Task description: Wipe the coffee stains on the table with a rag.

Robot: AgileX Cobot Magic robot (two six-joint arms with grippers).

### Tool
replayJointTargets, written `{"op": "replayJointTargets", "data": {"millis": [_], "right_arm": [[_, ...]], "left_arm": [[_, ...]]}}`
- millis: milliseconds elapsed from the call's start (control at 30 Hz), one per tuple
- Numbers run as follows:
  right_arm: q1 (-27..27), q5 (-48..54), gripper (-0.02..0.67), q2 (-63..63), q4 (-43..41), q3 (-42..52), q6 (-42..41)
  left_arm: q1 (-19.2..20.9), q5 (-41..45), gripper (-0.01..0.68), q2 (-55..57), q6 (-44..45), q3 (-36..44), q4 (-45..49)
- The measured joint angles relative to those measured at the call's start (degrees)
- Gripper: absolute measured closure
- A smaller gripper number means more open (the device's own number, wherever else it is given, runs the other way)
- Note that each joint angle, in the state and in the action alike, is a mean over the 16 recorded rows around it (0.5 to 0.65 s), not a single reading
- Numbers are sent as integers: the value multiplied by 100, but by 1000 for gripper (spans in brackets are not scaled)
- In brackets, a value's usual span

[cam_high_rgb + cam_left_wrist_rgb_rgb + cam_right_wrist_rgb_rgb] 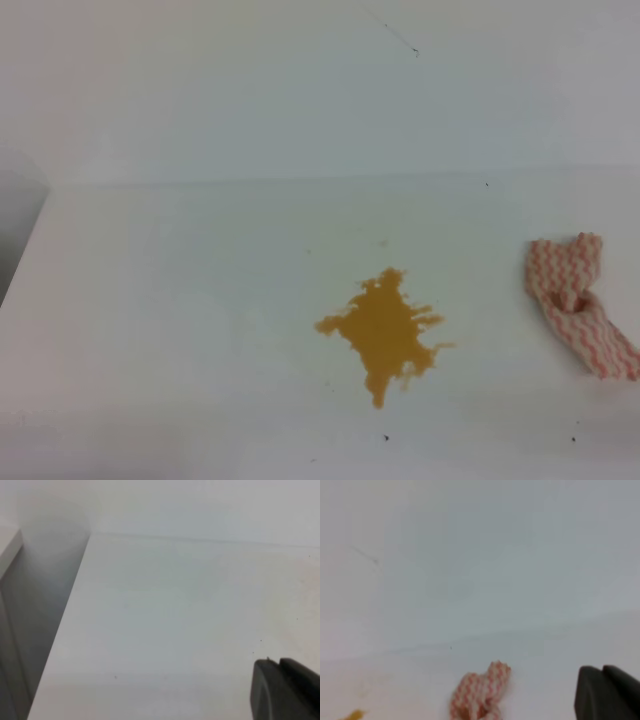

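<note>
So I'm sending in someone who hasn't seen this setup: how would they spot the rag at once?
Start from the white table and find the orange-brown coffee stains near its middle. Look right from there, toward the table's right edge: the rag lies crumpled, apart from the spill. It is the only soft, patterned thing there, with pink-red and white zigzag stripes.

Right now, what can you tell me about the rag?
The rag is a small soft cloth with pink-red and white zigzag stripes. It lies crumpled and bunched, not flat, on the white table near the right edge of the high view, stretched slantwise. It sits apart from the orange-brown stain, to the stain's right. Nothing grips or touches it but the table. The right wrist view shows only its upper part.
</note>
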Motion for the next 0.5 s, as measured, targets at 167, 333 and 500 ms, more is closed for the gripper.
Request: {"op": "replayJointTargets", "data": {"millis": [167, 333, 500], "right_arm": [[0, -564, 651, 0, 707, -2, 57], [0, -1236, 651, -8, 1271, 7, 110], [0, -2110, 651, -8, 1580, 7, 161]], "left_arm": [[2, 13, 675, 21, 1, -30, 0], [6, 45, 675, 72, 3, -107, -1], [6, 45, 675, 72, 3, -107, -1]]}}
